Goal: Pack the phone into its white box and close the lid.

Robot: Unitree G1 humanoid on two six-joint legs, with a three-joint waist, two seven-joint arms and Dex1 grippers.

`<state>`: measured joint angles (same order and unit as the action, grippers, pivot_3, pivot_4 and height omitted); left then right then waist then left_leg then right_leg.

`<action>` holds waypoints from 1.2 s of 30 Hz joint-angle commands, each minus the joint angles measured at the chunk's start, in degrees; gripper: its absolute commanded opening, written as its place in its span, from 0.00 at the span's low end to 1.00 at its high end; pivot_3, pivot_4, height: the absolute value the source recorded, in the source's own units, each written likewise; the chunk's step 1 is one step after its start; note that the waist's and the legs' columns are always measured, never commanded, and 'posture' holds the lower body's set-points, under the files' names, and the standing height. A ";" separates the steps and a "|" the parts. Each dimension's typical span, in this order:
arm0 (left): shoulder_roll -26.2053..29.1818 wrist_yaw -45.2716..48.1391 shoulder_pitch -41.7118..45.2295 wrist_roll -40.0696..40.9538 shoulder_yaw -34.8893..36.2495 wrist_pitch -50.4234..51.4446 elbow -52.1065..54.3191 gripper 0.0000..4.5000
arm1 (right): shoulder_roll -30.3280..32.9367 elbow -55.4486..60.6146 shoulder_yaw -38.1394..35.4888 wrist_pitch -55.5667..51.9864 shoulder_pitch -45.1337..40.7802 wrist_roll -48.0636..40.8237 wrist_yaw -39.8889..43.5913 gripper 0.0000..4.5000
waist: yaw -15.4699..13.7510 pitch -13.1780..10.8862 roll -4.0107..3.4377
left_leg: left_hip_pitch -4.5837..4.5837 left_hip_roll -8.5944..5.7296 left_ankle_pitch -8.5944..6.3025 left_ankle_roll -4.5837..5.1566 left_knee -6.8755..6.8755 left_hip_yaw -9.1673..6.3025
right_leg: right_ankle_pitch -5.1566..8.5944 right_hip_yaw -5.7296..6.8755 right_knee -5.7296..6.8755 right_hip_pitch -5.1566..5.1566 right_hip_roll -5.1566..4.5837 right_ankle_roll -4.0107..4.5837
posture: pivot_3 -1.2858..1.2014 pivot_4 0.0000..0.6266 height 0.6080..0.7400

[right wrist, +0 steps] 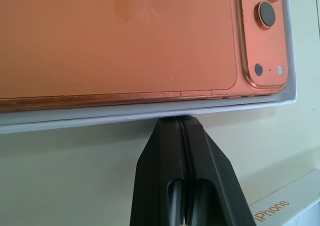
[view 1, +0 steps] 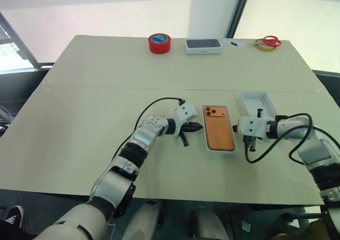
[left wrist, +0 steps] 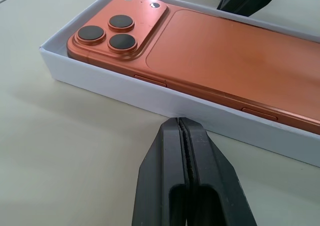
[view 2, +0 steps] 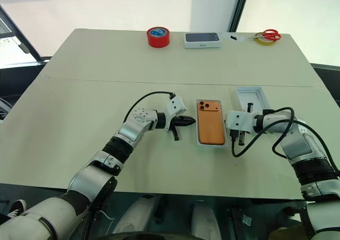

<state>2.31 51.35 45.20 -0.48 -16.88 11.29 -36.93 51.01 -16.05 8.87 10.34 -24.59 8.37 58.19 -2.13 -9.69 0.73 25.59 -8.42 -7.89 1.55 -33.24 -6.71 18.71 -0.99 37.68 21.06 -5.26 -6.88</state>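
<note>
One phone (view 1: pixel 220 128) lies camera side up inside one white box (view 1: pixel 207 144) on the desk (view 1: pixel 79 118), between the two hands. The left hand (view 1: pixel 194 127), pinched closed and empty, points at one long wall; the right hand (view 1: pixel 246 139), likewise closed and empty, sits just beside the opposite wall. One lid (view 1: pixel 256 103) rests beyond the right hand.

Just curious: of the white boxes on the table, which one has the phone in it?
The white box between the two grippers; the orange phone lies inside, camera side up.
</note>
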 commanded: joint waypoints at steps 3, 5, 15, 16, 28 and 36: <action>3.80 2.00 -2.18 4.48 3.96 4.08 8.43 0.20 | 1.76 5.80 -6.54 -10.50 -1.06 -10.16 5.11 0.20 | 0.34 -0.02 0.01 | 0.09 0.02 0.01 0.00 0.01 0.00 | 0.00 -0.02 0.06 0.14 0.03 -0.01 | 0.52 0.24 0.97; 6.36 2.80 -3.36 5.50 5.20 4.17 12.16 0.42 | 2.58 6.41 -7.56 -10.59 -1.33 -9.39 3.89 0.43 | 0.81 -0.02 0.01 | 0.17 0.05 0.02 -0.02 0.01 0.00 | -0.01 -0.04 0.16 0.27 0.05 -0.01 | 0.52 0.24 0.97; 18.59 12.71 -8.45 13.67 12.85 -5.77 20.49 1.00 | -2.05 5.83 -11.43 -44.64 -10.43 -11.95 -7.37 1.00 | 2.24 -0.02 -0.02 | 0.14 0.12 0.05 -0.07 0.06 -0.01 | 0.00 -0.11 0.27 0.35 0.11 0.02 | 0.52 0.24 0.97; 19.78 13.80 -8.98 14.65 13.63 -6.53 20.51 1.00 | -1.91 6.35 -11.26 -48.67 -10.81 -12.49 -7.32 1.00 | 2.06 -0.01 -0.02 | 0.15 0.12 0.06 -0.08 0.09 -0.01 | 0.00 -0.11 0.27 0.37 0.11 0.03 | 0.52 0.24 0.97; 26.08 19.83 -13.11 17.39 17.16 -16.89 19.15 1.00 | -2.04 8.19 -3.02 -86.85 -21.77 -18.15 -6.90 1.00 | 1.89 -0.05 -0.10 | 0.18 0.11 0.04 -0.07 0.19 0.05 | 0.00 -0.19 0.25 0.46 0.08 0.06 | 0.52 0.24 0.97; 26.91 19.18 -15.33 18.12 17.97 -19.79 21.48 1.00 | -5.55 3.74 -0.76 -95.22 -26.87 -18.99 -13.45 1.00 | 1.96 -0.04 -0.10 | 0.39 0.11 0.05 -0.07 0.18 0.10 | -0.01 -0.25 0.31 0.70 0.08 0.04 | 0.52 0.24 0.97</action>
<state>28.18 70.58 30.00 15.86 -0.79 -7.22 -17.65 45.65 -11.49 8.98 -83.21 -48.85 -10.27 46.26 -0.17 -9.74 0.62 25.99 -8.31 -7.84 1.48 -33.06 -6.60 18.70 -1.25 37.99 21.77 -5.18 -6.83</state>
